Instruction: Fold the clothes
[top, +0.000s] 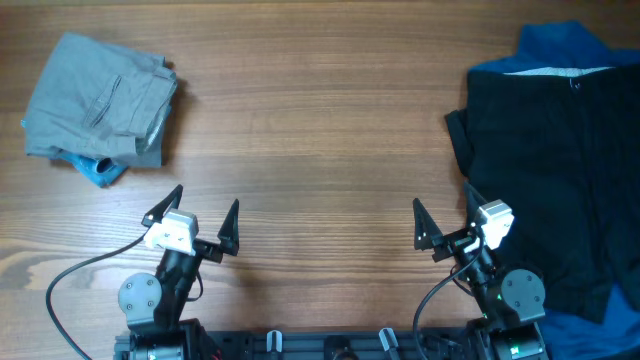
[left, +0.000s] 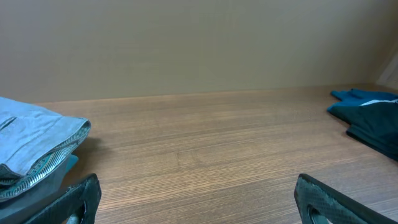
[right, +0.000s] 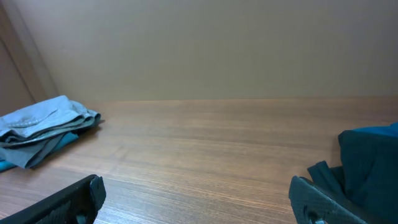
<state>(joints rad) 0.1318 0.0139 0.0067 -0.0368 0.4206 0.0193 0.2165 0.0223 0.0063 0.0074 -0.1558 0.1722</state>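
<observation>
Folded grey shorts (top: 95, 100) lie at the far left on a light-blue piece (top: 100, 172); they show in the left wrist view (left: 34, 143) and right wrist view (right: 43, 121). A black garment (top: 555, 180) lies spread at the right over a dark-blue piece (top: 565, 45), also in the left wrist view (left: 370, 121) and right wrist view (right: 367, 165). My left gripper (top: 200, 215) is open and empty at the near edge. My right gripper (top: 445, 220) is open and empty, its right finger at the black garment's edge.
The wooden table (top: 320, 130) runs bare between the two piles. A plain beige wall (left: 199, 43) stands behind the far edge. Black cables (top: 70, 275) trail from both arm bases at the near edge.
</observation>
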